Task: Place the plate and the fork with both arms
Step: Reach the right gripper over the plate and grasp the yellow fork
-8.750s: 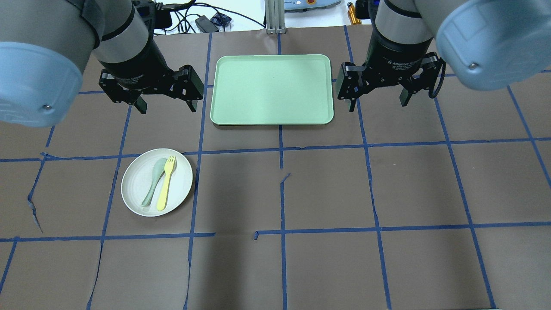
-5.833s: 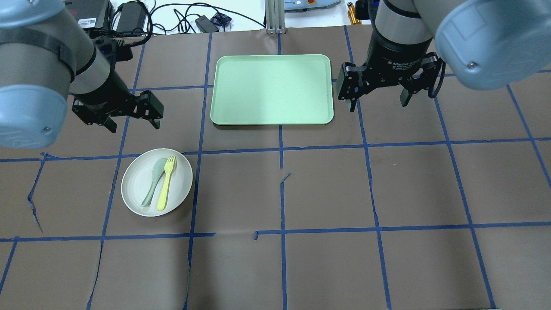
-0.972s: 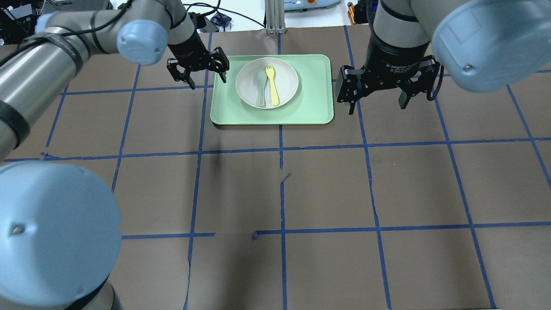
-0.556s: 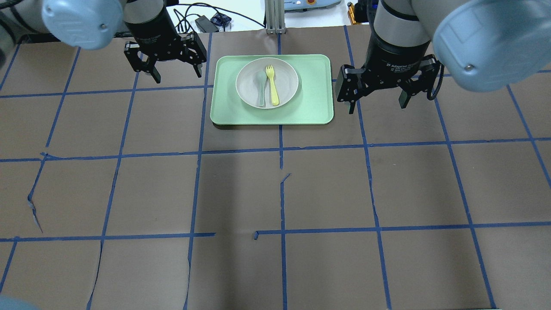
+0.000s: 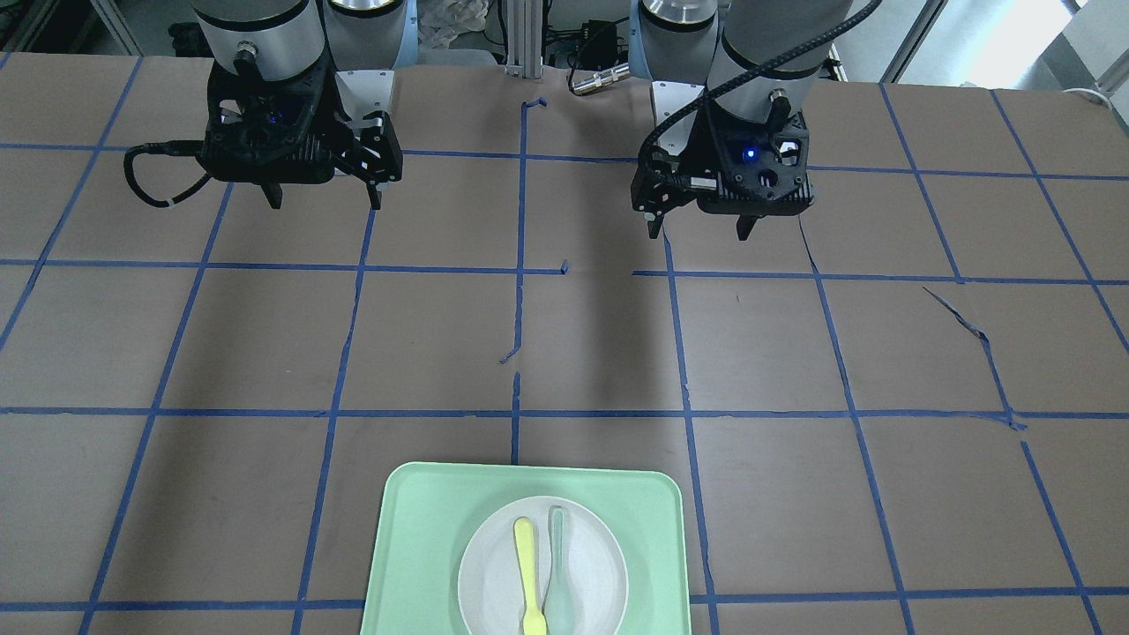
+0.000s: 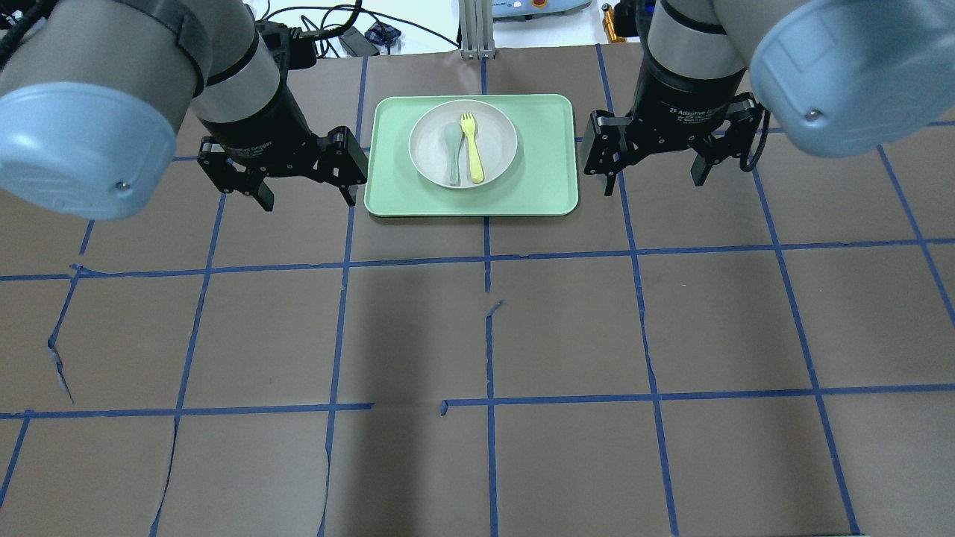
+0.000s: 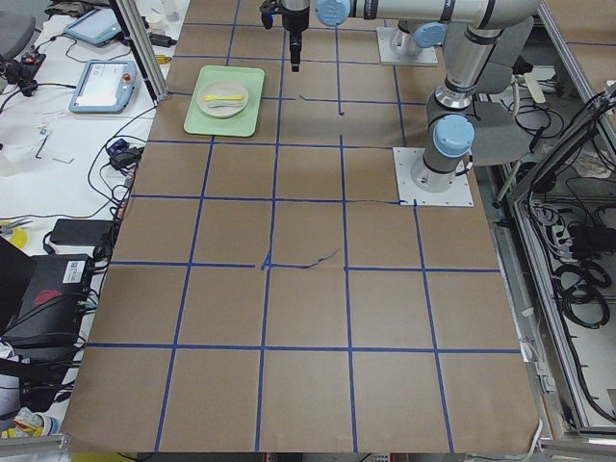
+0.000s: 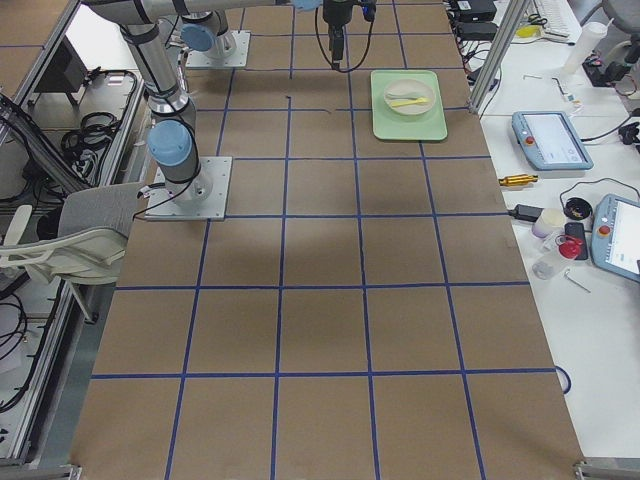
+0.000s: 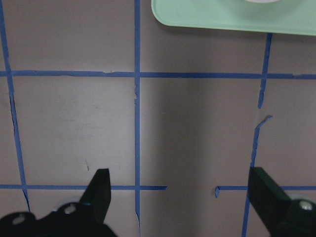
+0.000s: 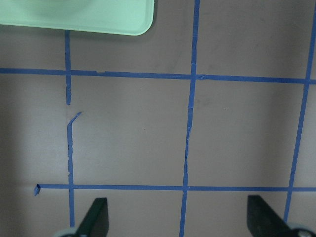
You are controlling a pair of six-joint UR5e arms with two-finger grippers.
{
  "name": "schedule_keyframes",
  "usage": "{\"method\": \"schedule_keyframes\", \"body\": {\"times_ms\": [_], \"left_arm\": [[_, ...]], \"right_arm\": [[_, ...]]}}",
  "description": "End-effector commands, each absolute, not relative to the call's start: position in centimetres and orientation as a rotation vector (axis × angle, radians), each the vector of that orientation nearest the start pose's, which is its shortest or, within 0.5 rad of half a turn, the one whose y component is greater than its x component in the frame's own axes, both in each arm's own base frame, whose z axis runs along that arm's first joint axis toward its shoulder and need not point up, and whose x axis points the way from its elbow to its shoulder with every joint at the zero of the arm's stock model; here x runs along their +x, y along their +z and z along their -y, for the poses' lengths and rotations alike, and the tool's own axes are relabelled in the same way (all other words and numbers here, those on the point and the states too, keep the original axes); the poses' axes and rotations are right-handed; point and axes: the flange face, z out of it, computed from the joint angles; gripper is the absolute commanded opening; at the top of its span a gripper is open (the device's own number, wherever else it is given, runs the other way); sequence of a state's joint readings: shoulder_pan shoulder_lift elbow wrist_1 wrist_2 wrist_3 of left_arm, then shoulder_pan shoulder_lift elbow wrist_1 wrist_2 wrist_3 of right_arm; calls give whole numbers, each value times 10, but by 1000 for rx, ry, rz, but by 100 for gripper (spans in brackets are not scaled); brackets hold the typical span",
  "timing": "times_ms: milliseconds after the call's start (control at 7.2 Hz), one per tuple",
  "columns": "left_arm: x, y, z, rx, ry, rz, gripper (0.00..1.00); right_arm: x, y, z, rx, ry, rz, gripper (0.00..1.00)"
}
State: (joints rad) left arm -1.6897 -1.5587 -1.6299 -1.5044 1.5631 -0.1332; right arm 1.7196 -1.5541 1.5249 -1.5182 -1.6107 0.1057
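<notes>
The white plate [image 6: 498,142] sits in the middle of the mint-green tray [image 6: 545,186]. The yellow fork [image 6: 471,149] lies on the plate beside a grey-green spoon [image 6: 453,153]. They also show in the front view: plate [image 5: 494,573], fork [image 5: 527,573]. My left gripper [image 6: 306,200] is open and empty above the table, just left of the tray's near-left corner. My right gripper [image 6: 654,183] is open and empty, just right of the tray. Both wrist views show open fingers over bare table, with the tray edge [image 9: 222,15] at the top.
Brown paper with a blue tape grid covers the table [image 6: 485,335]. Cables and a metal post [image 6: 474,30] lie beyond the far edge. Tablets and small tools sit on the side bench [image 8: 560,150].
The plate with fork and spoon went from the table's left side onto the tray. In the last second my open left gripper drew back toward the tray's near-left corner. The right arm stayed.
</notes>
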Motion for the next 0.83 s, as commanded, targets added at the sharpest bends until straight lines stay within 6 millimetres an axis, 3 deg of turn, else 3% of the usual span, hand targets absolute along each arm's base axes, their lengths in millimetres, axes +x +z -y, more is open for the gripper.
{"method": "schedule_keyframes", "body": {"times_ms": [0,139,278,417,556,694], "left_arm": [[-192,471,462,-14,-30,-3152,100],[-192,471,462,-14,-30,-3150,100],[-192,473,461,-14,-35,-3150,100],[-191,470,462,-17,-28,-3150,100],[-191,471,462,-17,-30,-3150,100],[-192,472,461,-14,-32,-3150,100]], "right_arm": [[202,496,474,-57,19,-3181,100],[202,495,474,-54,17,-3180,100],[206,487,492,-58,-41,-3176,100],[222,470,521,-49,-98,-3169,100],[260,442,550,-27,-143,-3159,100],[293,399,586,-76,-168,-3153,100]]}}
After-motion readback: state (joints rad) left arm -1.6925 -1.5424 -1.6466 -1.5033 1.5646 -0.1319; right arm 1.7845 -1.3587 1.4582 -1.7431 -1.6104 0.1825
